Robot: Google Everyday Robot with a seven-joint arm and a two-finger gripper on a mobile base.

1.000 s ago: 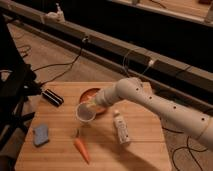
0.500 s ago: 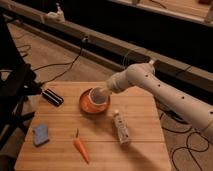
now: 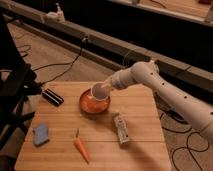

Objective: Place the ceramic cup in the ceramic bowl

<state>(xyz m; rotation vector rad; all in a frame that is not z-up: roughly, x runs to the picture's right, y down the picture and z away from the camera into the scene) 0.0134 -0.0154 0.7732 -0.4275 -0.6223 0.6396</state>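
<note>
The small white ceramic cup [image 3: 99, 92] is tilted, mouth toward me, over the back of the orange-red ceramic bowl [image 3: 92, 104], which sits on the wooden table [image 3: 140, 115] near its middle. My gripper [image 3: 106, 89] is at the cup's right side, at the end of the white arm [image 3: 165, 90] that reaches in from the right. It appears to hold the cup. I cannot tell whether the cup touches the bowl.
A white tube-shaped bottle [image 3: 120, 128] lies right of the bowl. An orange carrot [image 3: 80, 146] lies in front. A blue-grey sponge [image 3: 41, 134] is at the front left, a black flat object [image 3: 52, 97] at the back left. Cables run on the floor behind.
The cup has been carried from in front of the bowl up and back over it. The arm has swung toward the table's back and now holds the cup above the bowl's rear part.
</note>
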